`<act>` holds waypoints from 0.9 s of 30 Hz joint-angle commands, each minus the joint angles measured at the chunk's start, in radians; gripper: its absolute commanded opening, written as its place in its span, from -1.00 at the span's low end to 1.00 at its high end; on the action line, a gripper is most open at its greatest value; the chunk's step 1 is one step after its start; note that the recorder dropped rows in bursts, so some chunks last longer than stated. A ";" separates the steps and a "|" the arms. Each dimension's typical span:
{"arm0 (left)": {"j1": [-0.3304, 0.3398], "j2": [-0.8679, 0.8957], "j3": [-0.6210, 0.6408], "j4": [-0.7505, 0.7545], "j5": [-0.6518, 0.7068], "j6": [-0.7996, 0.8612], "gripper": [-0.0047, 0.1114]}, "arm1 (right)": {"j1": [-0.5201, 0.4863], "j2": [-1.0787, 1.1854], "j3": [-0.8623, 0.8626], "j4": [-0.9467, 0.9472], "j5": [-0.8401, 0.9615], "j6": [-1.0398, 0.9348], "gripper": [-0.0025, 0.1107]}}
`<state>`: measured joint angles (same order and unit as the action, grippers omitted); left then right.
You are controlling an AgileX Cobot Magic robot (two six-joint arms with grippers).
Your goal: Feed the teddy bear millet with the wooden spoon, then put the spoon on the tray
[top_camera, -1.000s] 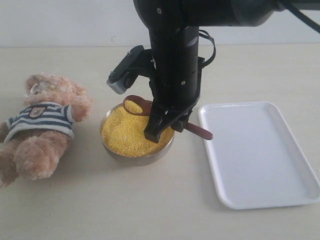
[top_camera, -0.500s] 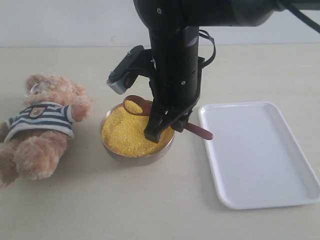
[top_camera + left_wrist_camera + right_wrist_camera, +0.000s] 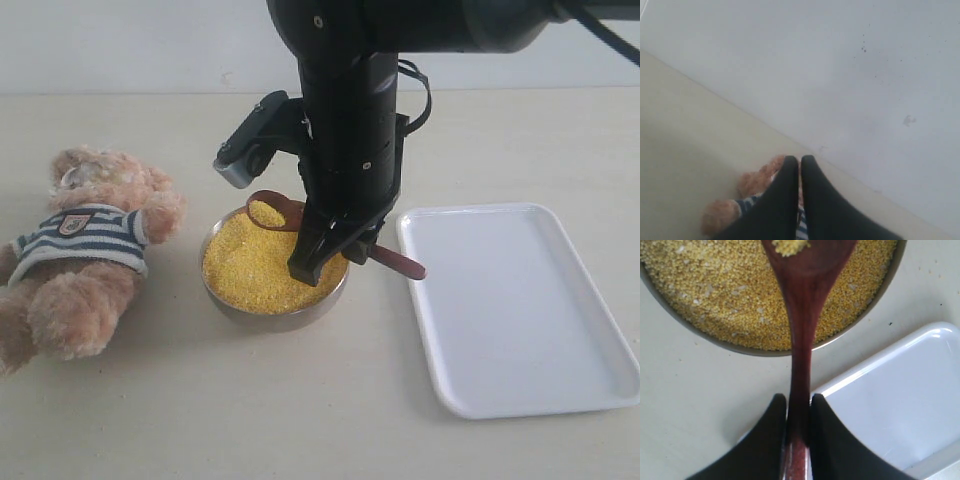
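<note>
1. Lying nearest the camera, the tray (image 3: pixel 520 320) is bare, ready to take the spoon (image 3: pixel 801 340) last.
2. The bear (image 3: pixel 85 260) sprawls left of the bowl (image 3: pixel 270 318), well apart, not yet fed by my judgement.
3. Your right gripper (image 3: pixel 799 401) pinches the spoon's handle tight, so the loaded end sits level above the millet (image 3: pixel 250 265).
4. Your left gripper (image 3: pixel 800 160) is closed and empty, still moving and turning.

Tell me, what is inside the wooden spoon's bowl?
A small heap of millet lies in the wooden spoon. The rim hides how deep it lies.
</note>
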<state>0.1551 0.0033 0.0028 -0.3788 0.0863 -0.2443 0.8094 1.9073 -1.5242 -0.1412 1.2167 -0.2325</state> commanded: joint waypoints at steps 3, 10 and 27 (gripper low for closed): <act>-0.001 -0.003 -0.118 -0.002 0.125 0.134 -0.85 | -0.003 -0.015 -0.005 0.000 0.004 -0.004 -0.96; -0.001 0.057 -0.369 -0.002 0.342 0.391 -0.85 | -0.003 -0.015 -0.005 0.000 0.004 -0.004 -0.96; -0.001 0.773 -0.808 -0.024 0.762 0.453 -0.85 | -0.003 -0.015 -0.005 0.000 0.004 -0.002 -0.96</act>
<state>0.1551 0.6943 -0.7616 -0.3703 0.8255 0.1829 0.8094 1.9073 -1.5242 -0.1412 1.2167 -0.2325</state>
